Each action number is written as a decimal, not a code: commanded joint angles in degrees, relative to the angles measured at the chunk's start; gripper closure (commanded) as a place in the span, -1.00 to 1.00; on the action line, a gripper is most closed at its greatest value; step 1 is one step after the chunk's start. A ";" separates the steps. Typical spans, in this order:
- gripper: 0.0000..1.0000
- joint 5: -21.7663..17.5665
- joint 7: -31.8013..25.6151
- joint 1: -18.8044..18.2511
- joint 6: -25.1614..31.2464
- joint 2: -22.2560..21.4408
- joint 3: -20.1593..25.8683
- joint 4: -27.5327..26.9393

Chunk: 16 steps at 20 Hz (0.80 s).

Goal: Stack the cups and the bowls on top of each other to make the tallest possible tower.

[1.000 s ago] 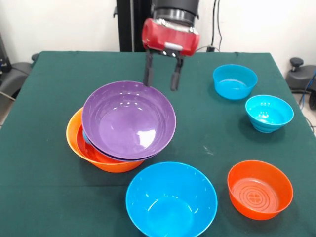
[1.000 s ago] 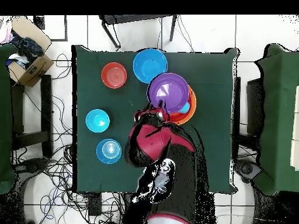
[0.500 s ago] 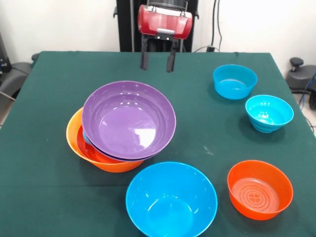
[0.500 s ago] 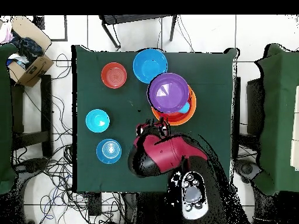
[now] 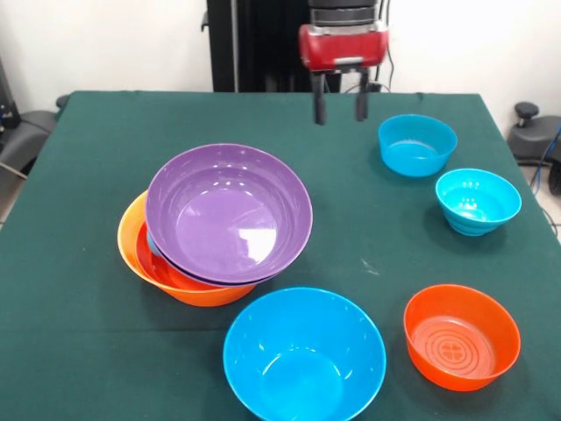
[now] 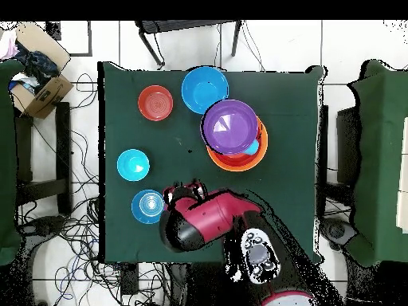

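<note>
The gripper (image 5: 338, 107) hangs above the far part of the green tabletop (image 5: 79, 175), its two dark fingers (image 5: 320, 107) pointing down with a clear gap between them and nothing held. It sits well apart from the tower (image 5: 219, 230) and nearer to the blue bowl (image 5: 416, 145) at the far right of the front view. In the overhead view the red gripper body (image 6: 195, 223) lies just beside that same bowl (image 6: 148, 206).

The tower stands left of centre in the front view. Its base is the large orange bowl (image 5: 138, 254); a red-orange bowl (image 5: 162, 268) shows as a rim inside it, a sliver of light blue (image 5: 152, 243) peeks out at the left, and a purple bowl (image 5: 228, 212) tops the pile, tilted and overhanging toward the right. A second purple rim just under the top one is hard to separate.

Four bowls stand loose and upright on the tabletop. A big blue bowl (image 5: 303, 356) sits at the near edge, just beside the tower's base. A small red-orange bowl (image 5: 461, 335) is to its right, apart from it. A cyan bowl (image 5: 478, 201) stands near the right edge, between the red-orange one and the far blue bowl.

A cardboard box (image 6: 38, 80) sits on the floor off one corner in the overhead view.
</note>
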 commanded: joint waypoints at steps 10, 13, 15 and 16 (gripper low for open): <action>-1.00 2.33 6.42 11.26 0.36 8.15 -0.35 -1.30; -1.00 1.87 6.41 12.94 1.07 10.49 -3.23 -3.39; -1.00 1.71 6.54 13.68 0.69 11.55 -4.93 -4.22; -1.00 1.75 6.33 13.93 1.41 12.33 -5.56 -4.87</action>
